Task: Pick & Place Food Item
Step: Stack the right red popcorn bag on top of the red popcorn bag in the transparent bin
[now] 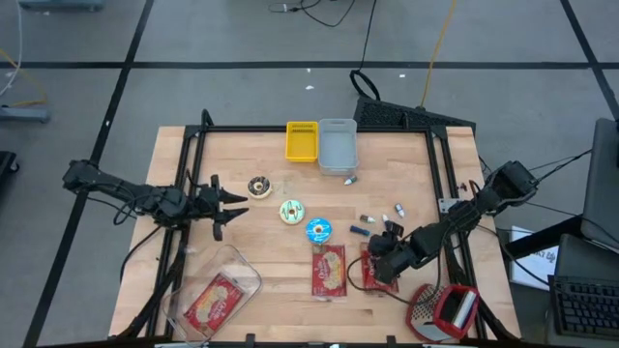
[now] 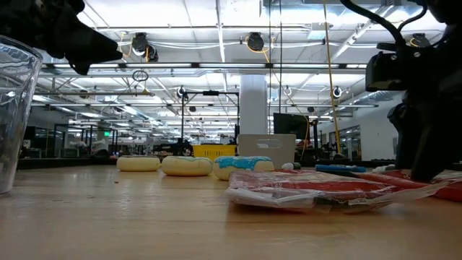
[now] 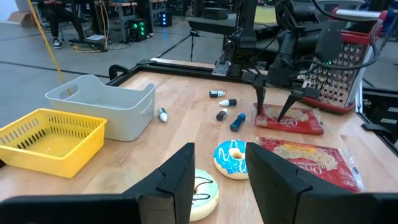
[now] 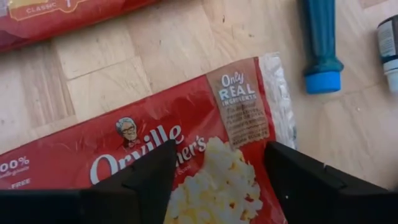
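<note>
Red packet: a popcorn bag [image 4: 186, 155] lies flat on the wooden counter [image 1: 261, 155], near its right front corner, directly under the right claw [image 1: 385, 259].
Right claw: poised over that bag with fingers [image 3: 288, 106] spread to either side of it, tips down at the wrapper; open, nothing gripped.
Second bag: another popcorn packet [image 1: 329, 269] lies just beside the first, toward the counter's middle.
Third bag: a further packet sits inside a clear plastic container [image 1: 215, 290] at the left front.
Left claw: [image 1: 224, 206] hovers above the counter's left side, fingers [image 3: 180, 180] parted, holding nothing.
Doughnuts: a blue-iced one [image 1: 318, 229], a green-and-white one [image 1: 291, 211] and a chocolate one [image 1: 258, 187] run in a diagonal line across the middle.
Bins: a yellow basket [image 1: 302, 141] and a grey tub [image 1: 338, 145] stand side by side at the far edge.
Small items: a blue marker [image 4: 322, 43] and little bottles [image 3: 227, 101] lie near the right claw.
Basket: a red-rimmed perforated basket [image 1: 443, 311] rests at the right front corner.
</note>
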{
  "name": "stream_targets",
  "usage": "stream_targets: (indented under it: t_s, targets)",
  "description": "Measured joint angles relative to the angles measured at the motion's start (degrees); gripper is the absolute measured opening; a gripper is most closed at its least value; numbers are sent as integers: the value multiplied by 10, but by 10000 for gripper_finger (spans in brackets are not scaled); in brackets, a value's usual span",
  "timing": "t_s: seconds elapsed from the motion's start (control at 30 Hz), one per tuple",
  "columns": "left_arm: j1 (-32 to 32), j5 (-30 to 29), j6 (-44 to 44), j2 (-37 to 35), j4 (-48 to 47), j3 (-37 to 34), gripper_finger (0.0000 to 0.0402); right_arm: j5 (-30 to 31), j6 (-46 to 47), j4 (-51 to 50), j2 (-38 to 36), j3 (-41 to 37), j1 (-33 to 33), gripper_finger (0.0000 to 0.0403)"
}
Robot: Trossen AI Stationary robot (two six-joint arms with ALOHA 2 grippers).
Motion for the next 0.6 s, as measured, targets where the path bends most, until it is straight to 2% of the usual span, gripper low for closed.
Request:
stream_targets:
  t_s: [0.23,0.6]
  targets:
    - [0,0,0,12,0,0,145,-26,-9,4,0,0,-7,153]
    - [0,0,0,14,1,0,145,-25,-54,16,0,-1,-7,36]
